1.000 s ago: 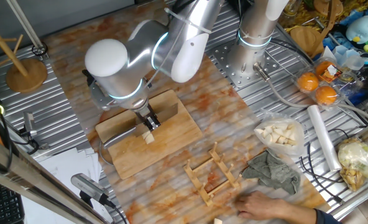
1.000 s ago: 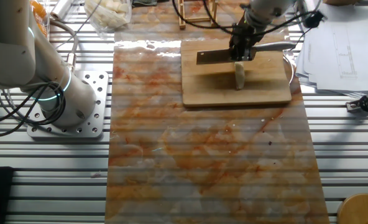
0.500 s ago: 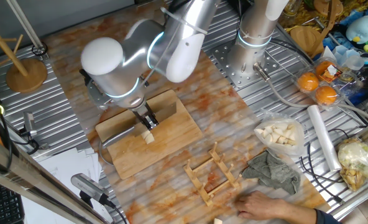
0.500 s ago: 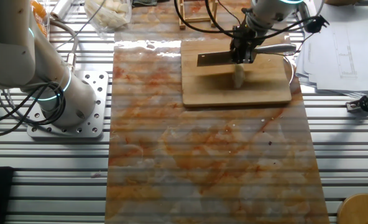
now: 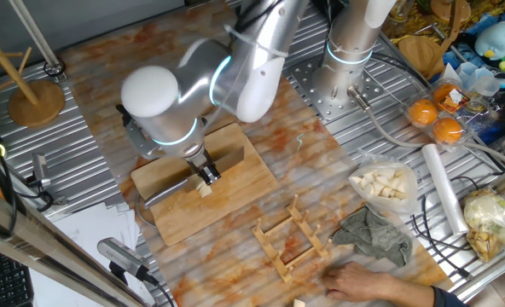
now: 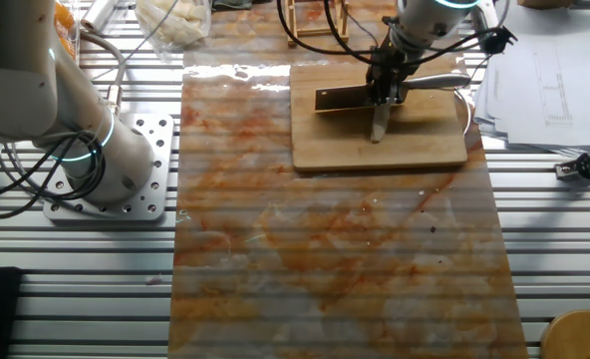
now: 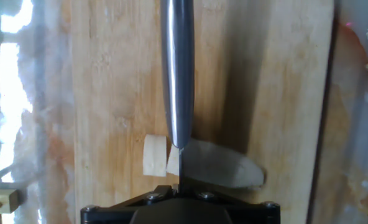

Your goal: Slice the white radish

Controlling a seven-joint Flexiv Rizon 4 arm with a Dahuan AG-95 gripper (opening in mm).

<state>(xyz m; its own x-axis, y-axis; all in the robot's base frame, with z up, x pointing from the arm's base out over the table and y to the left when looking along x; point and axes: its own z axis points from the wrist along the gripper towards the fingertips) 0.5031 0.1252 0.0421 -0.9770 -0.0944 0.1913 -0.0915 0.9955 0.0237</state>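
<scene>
The white radish point(image 7: 215, 165) lies on the wooden cutting board point(image 7: 109, 81), with a thin cut slice point(image 7: 153, 155) just to its left. My gripper point(image 7: 178, 189) is shut on a knife point(image 7: 176, 74); the blade stands edge-down between the slice and the rest of the stick. In one fixed view the gripper point(image 5: 203, 169) is right over the radish point(image 5: 206, 190) on the board point(image 5: 235, 192). In the other fixed view the gripper point(image 6: 385, 85) holds the knife point(image 6: 340, 97) across the radish point(image 6: 377, 127), which it partly hides.
A wooden rack point(image 5: 291, 239), a grey cloth point(image 5: 372, 234) and a person's hand point(image 5: 363, 281) lie near the front. A clear bag of pale cut pieces point(image 5: 385, 183) and oranges point(image 5: 436, 119) sit at the right. A second arm's base point(image 6: 96, 160) stands on the other side of the table, away from the board.
The gripper and knife have dropped lower onto the radish. The board and the radish have stayed in place.
</scene>
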